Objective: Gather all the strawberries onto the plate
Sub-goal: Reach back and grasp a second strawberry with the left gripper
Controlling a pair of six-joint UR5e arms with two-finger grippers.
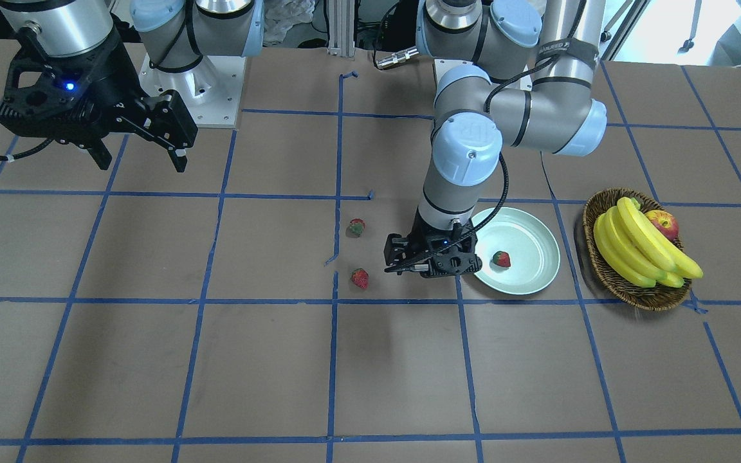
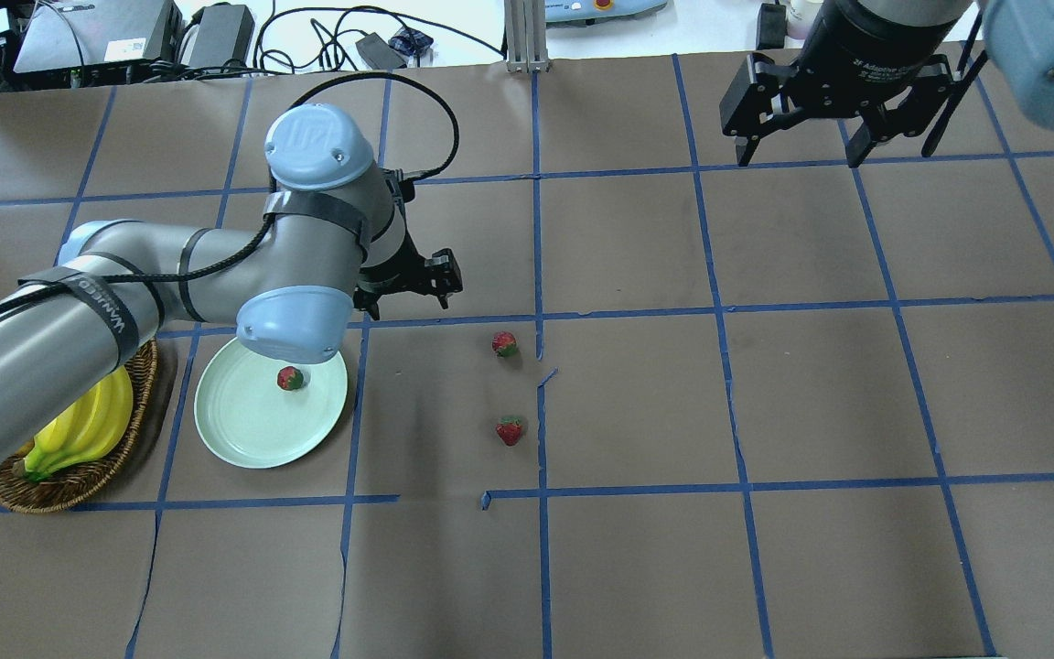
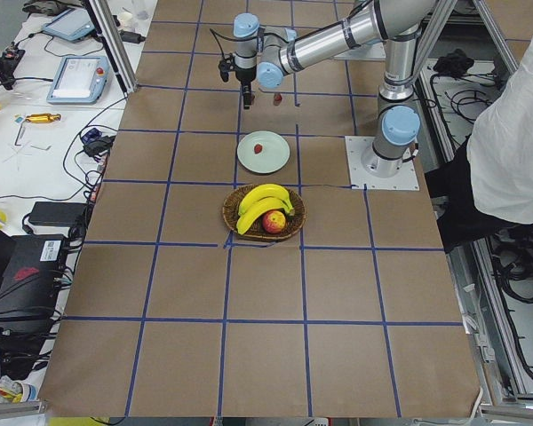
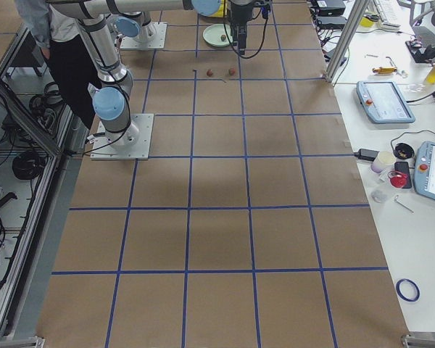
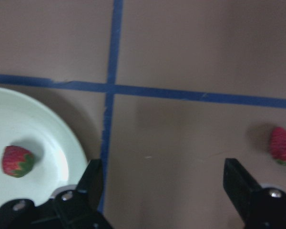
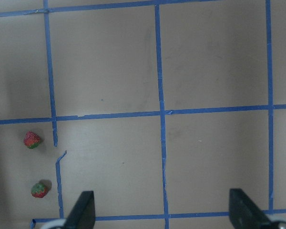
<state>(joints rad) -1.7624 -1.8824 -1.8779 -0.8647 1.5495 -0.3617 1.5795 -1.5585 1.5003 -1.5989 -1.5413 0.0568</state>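
One strawberry (image 2: 289,377) lies inside the pale mint-green plate (image 2: 252,430), also seen in the front view as strawberry (image 1: 501,258) on plate (image 1: 528,241). Two more strawberries (image 2: 504,343) (image 2: 510,429) lie on the brown table to the plate's right, apart from each other. My left gripper (image 2: 408,284) hovers low between the plate and these berries, open and empty. Its wrist view shows the plated strawberry (image 5: 17,161) at left and one table strawberry (image 5: 282,145) at right. My right gripper (image 2: 799,156) hangs open and empty, high over the far right.
A brown wicker basket (image 2: 79,480) with bananas (image 1: 640,247) and a red-yellow apple (image 1: 663,224) stands just beyond the plate, on the robot's left. Blue tape lines grid the table. A person (image 3: 515,133) stands beside the robot's base.
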